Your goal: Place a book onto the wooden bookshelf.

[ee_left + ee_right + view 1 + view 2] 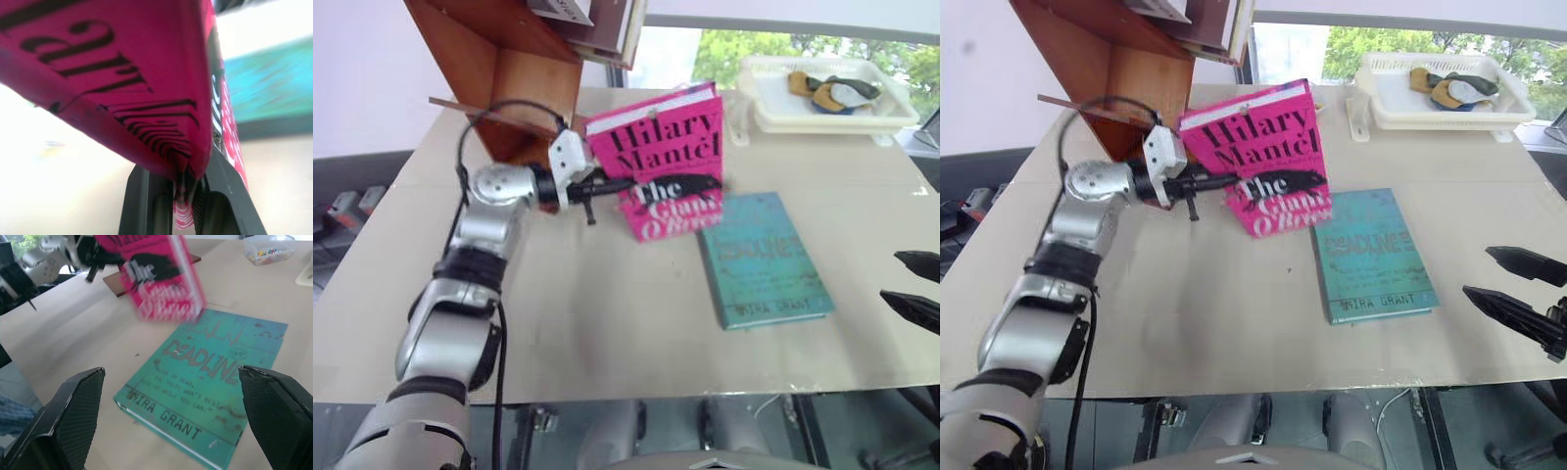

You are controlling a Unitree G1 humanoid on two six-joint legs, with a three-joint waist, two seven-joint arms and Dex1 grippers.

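The bright pink book stands upright, lifted off the table, with its cover toward me. My left gripper is shut on it, one black finger lying across the cover's middle. In the left wrist view the book is clamped between the two fingers. The wooden bookshelf rises tilted at the table's far left, just behind my left wrist. My right gripper hangs open near the table's right edge, and in its wrist view its fingers stand wide apart with nothing between them.
A teal book lies flat on the table right of the pink one, in front of my right gripper. A white tray with a few small items sits at the far right. A small clear box stands farther off.
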